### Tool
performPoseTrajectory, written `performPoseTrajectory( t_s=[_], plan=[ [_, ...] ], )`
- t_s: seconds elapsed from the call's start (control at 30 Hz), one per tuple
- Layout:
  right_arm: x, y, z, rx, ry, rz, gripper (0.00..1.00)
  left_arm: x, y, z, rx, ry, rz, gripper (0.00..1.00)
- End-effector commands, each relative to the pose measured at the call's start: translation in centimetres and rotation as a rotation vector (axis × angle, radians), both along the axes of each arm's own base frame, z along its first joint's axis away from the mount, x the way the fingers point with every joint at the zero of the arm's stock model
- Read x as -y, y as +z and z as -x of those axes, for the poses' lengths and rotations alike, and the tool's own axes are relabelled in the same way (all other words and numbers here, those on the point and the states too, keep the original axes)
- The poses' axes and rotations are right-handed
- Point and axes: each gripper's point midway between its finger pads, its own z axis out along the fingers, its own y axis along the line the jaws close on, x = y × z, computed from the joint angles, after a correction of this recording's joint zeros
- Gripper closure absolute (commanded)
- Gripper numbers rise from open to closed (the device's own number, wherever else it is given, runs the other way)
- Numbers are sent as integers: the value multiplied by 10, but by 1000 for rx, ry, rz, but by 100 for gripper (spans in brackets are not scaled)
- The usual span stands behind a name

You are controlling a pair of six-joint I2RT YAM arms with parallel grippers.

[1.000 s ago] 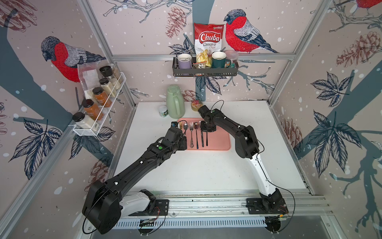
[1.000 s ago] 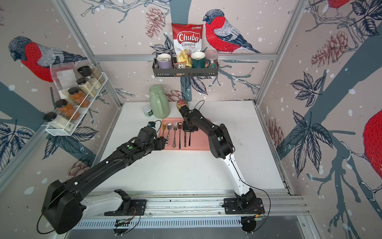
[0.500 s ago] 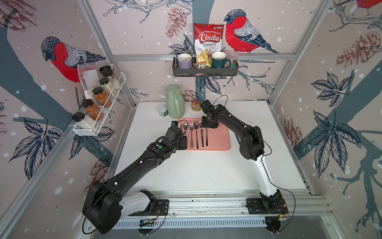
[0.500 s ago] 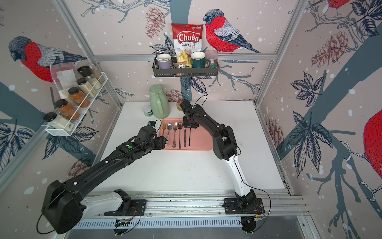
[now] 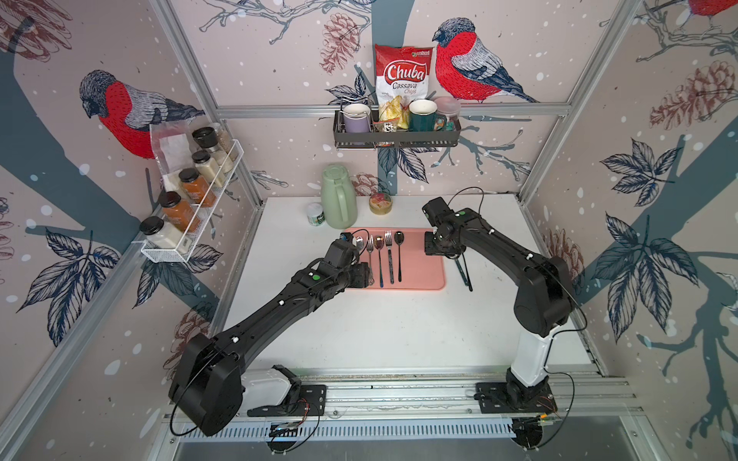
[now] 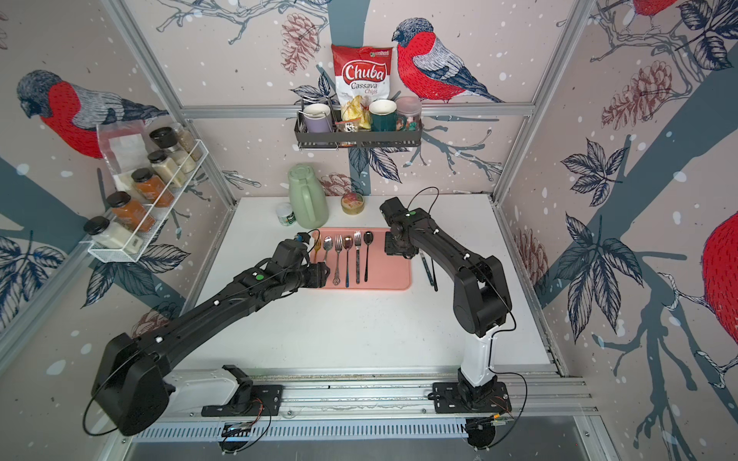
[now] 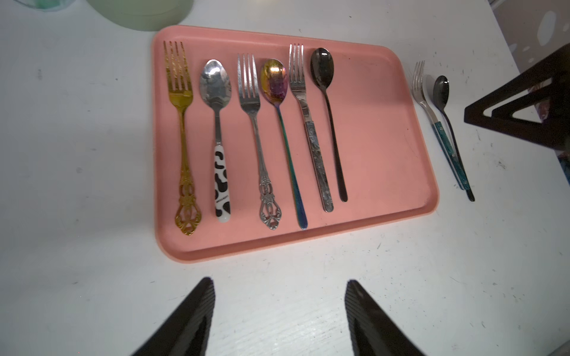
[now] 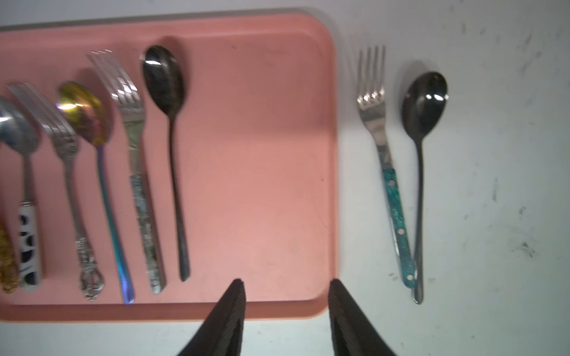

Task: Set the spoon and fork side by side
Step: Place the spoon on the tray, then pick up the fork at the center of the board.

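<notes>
Just beside tray, fork and spoon side by side; left gripper, right gripper spread, empty.

Cutlery was laid in a row on a pink tray. Just beside it, a teal handle and a black handle were seen together, partly hidden by the right gripper.

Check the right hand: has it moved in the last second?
Yes. The right hand was above the black spoon on the pink tray. It has shifted sideways to the tray's edge on its own arm's side, away from the cutlery row.
</notes>
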Motion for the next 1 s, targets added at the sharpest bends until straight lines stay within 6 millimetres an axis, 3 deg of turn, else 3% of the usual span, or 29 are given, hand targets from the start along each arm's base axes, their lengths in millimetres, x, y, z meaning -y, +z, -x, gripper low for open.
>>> performPoseTrajectory(
  t_s=[0.0,0.2,0.47,0.73,0.8,0.97],
  plan=[
    [24,-12,-5,24,-5,17,54,20,2,-1,-21,-58,67,32],
    [66,-51,-6,-43,-60,40,53,34,-3,-3,-42,-81,74,32],
    [76,-78,-15,-83,-53,23,58,40,-8,0,-63,-91,47,32],
    [83,-105,-19,-139,-42,-7,62,47,4,3,-25,-102,33,33],
    [81,-111,-17,-161,-36,-14,65,48,2,3,-33,-102,23,33],
    [81,-113,-12,-183,-40,-9,85,51,-2,3,-48,-107,26,33]
  ],
)
